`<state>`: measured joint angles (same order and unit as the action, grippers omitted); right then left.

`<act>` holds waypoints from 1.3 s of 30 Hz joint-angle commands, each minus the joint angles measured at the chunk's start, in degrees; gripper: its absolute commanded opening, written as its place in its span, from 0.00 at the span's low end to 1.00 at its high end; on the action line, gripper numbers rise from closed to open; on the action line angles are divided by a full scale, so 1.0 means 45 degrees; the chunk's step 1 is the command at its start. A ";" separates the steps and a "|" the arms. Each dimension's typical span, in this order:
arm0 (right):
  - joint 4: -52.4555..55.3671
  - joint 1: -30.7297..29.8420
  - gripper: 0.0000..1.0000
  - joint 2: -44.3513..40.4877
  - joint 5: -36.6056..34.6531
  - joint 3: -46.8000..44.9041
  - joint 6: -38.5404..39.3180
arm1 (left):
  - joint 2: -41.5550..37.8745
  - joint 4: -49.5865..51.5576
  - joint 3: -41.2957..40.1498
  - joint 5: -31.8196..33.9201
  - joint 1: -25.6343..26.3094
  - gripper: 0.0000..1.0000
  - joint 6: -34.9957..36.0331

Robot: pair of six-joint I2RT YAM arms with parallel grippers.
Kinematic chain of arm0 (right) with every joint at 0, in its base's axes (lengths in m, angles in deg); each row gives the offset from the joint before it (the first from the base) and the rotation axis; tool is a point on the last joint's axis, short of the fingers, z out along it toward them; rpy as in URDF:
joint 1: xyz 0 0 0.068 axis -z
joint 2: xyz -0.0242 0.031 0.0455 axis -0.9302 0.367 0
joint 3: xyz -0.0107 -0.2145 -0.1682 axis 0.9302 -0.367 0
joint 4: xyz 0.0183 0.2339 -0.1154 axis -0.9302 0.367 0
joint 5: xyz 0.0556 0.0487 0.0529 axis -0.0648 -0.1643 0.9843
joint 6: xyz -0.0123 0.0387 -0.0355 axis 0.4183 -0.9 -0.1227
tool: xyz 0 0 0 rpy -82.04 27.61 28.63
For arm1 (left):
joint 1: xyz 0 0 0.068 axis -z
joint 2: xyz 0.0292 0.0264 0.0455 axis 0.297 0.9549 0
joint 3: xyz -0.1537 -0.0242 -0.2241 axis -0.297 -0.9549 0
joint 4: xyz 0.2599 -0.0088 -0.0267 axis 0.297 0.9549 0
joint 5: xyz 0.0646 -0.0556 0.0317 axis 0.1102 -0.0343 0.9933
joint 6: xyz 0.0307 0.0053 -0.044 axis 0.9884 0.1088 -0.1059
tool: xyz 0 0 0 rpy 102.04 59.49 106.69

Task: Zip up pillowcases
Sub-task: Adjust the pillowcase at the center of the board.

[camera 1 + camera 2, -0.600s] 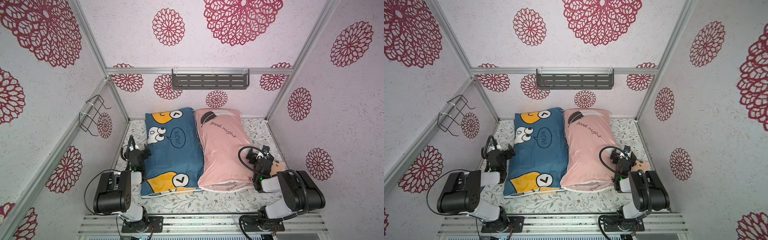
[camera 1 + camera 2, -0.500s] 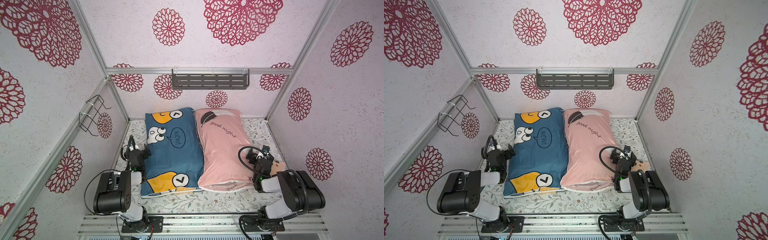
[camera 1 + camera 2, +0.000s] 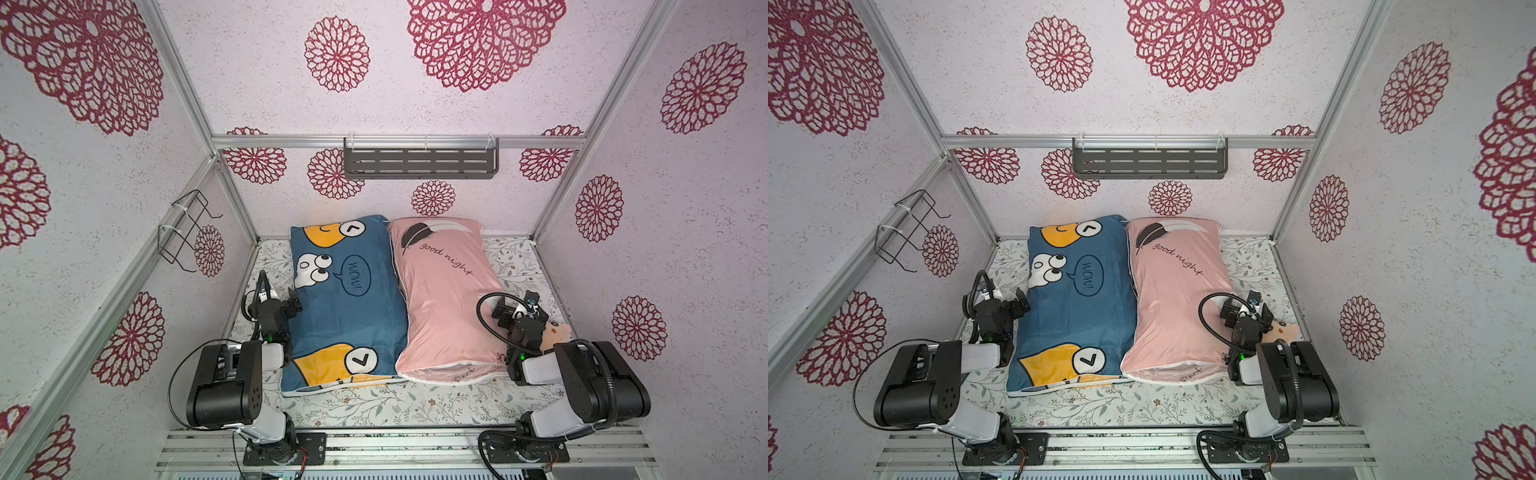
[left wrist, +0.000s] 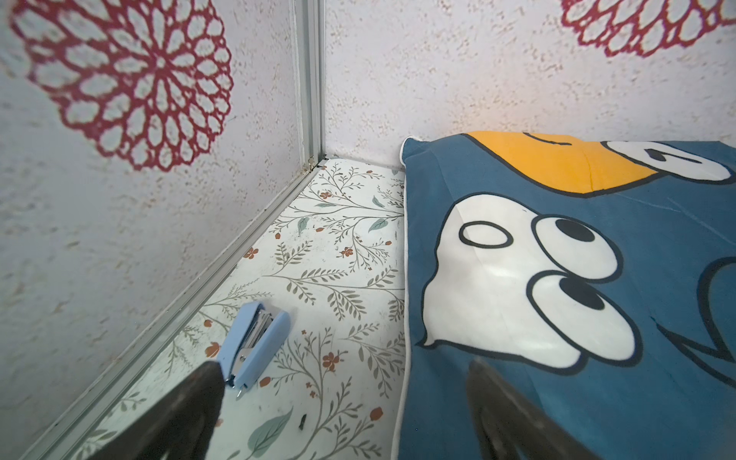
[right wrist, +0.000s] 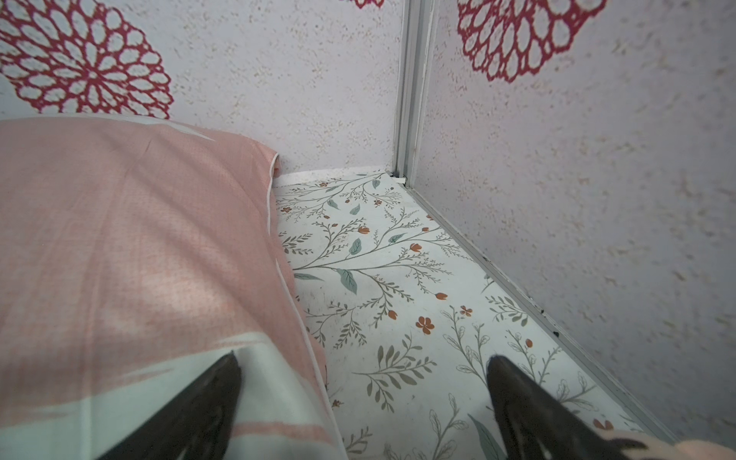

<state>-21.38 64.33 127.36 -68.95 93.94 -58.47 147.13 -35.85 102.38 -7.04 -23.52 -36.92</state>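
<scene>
left gripper (image 4: pixel 342 402): jaws spread wide, empty; one finger over the floor, the other over the left edge of the blue pillowcase (image 3: pixel 347 305).
right gripper (image 5: pixel 364 402): jaws wide, empty; straddling the right edge of the pink pillowcase (image 3: pixel 446 299).
pillowcases: side by side mid-floor, touching along their long edges; both near ends gape, white edging showing.
step, as judged: nothing gripped yet; zipper pulls not visible. Pin fabric near the open end with one gripper, draw the slider with the other.
stapler (image 4: pixel 255 344): blue, on the floor just left of the blue pillowcase, under the left gripper.
plush doll (image 3: pixel 555 334): beside the right arm; could snag.
walls: close on both sides.
</scene>
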 commanded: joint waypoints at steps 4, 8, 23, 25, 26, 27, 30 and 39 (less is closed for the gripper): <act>0.0611 0.0082 0.99 0.0081 -0.0235 0.0189 0.0130 | -0.0005 -0.0310 -0.0081 0.0012 0.0020 0.98 0.0240; 0.0761 0.0172 0.99 0.0101 -0.0085 0.0253 0.0013 | 0.0014 -0.0095 0.0038 -0.0124 -0.0075 0.98 0.0164; 2.2618 -0.0133 0.99 -0.7053 0.0741 0.6945 -0.4781 | -0.4783 1.4242 0.6684 -0.3291 0.7472 0.91 -0.5419; 2.5350 -0.0134 0.99 -0.7206 0.0702 0.7870 -0.4989 | -0.3375 1.4750 0.7732 -0.4423 0.9084 0.91 -0.5404; 2.6135 -0.0134 0.99 -0.7299 0.0810 0.8114 -0.5069 | -0.2753 1.4568 0.8104 -0.4693 0.9752 0.88 -0.5391; 2.6839 -0.0119 0.99 -0.7472 0.1063 0.8329 -0.5256 | -0.1989 1.4179 0.8573 -0.4954 1.0470 0.85 -0.5429; 2.7875 -0.0018 0.99 -0.8103 0.1799 0.8448 -0.5606 | 0.0935 1.5386 1.0670 -0.6309 1.1491 0.87 -0.5488; 2.8871 0.0530 0.98 -0.8731 0.3810 0.7989 -0.5004 | 0.1268 1.5639 0.8669 -0.5967 1.2512 0.98 -0.6579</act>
<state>105.59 66.29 88.08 -57.27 129.92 -81.33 154.35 35.47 140.28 -32.83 30.67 -64.50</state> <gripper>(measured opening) 0.986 0.976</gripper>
